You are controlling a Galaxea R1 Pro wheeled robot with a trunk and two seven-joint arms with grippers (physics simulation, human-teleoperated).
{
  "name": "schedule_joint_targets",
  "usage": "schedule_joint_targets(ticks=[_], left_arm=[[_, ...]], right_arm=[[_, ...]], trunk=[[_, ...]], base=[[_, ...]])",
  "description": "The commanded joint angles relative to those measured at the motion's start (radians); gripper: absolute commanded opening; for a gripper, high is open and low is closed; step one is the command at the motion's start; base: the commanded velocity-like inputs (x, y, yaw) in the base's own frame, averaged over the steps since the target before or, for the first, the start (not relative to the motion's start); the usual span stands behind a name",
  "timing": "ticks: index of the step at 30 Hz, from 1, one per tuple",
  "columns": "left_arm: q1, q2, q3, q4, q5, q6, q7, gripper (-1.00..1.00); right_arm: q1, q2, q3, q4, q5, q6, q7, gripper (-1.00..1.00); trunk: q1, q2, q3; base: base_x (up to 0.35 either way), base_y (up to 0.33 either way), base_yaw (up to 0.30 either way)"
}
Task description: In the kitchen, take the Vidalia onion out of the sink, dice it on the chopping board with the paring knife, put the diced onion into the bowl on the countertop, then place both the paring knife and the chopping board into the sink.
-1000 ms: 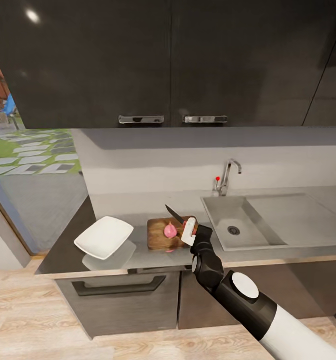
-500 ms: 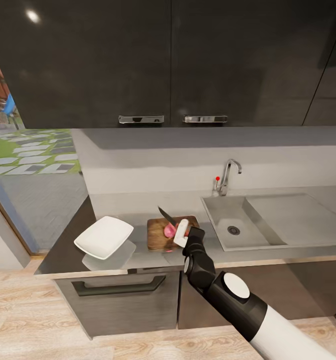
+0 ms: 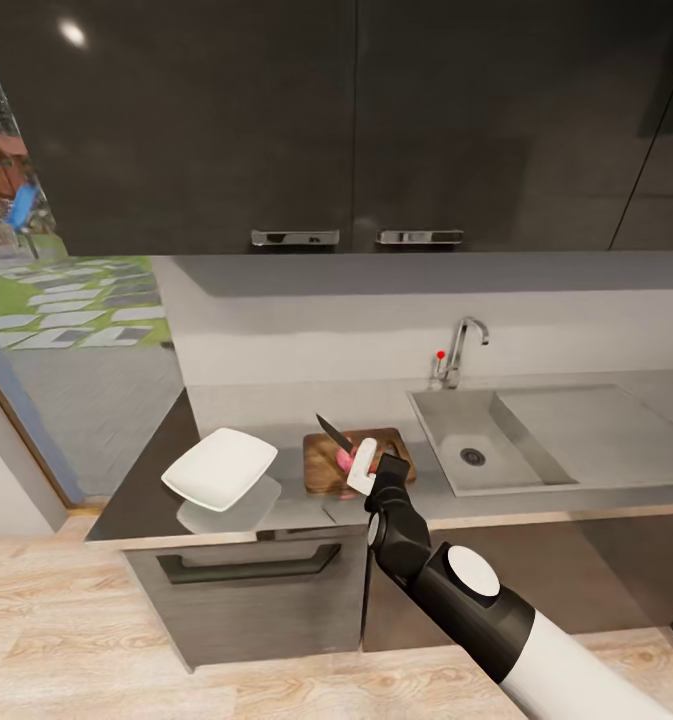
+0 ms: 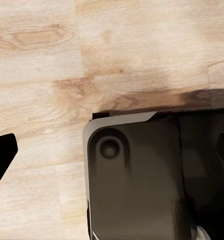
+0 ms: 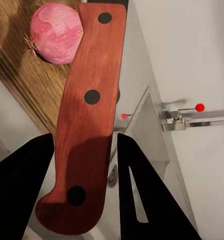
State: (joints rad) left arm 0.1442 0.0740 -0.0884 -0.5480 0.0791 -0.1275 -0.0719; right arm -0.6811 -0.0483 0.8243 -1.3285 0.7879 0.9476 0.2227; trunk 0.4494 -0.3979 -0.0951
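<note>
Pink onion (image 3: 345,459) on chopping board (image 3: 321,470), mid-countertop (image 3: 296,505) | board's right edge near sink (image 3: 496,440), bare counter between board and bowl (image 3: 219,468) at left | paring knife (image 3: 336,435) clamped in right gripper (image 3: 368,470), over the board, long axis slanted, tip up-left | left gripper's state: cannot tell

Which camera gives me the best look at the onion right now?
The right wrist view: the pink onion is large and unobstructed there, lying on the chopping board beside the paring knife held in the right claw. In the head view the onion is small and partly hidden behind that claw. The left wrist view faces the floor.
</note>
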Motion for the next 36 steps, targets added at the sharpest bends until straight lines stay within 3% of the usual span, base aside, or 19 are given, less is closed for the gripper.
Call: schedule_joint_targets(ticks=[1,36], left_arm=[[0.0,0.001,-0.005,-0.001,0.008,-0.001,0.0,1.0],[0.0,0.001,-0.005,0.002,0.008,-0.001,0.0,1.0]], right_arm=[[-0.001,-0.001,0.003,-0.001,0.011,0.005,0.009,-1.0],[-0.001,0.001,0.003,0.0,0.011,0.008,0.01,-1.0]], trunk=[[0.001,-0.002,-0.003],[0.001,-0.002,-0.056]], base=[[-0.006,0.007,0.0],[0.01,-0.055,0.0]])
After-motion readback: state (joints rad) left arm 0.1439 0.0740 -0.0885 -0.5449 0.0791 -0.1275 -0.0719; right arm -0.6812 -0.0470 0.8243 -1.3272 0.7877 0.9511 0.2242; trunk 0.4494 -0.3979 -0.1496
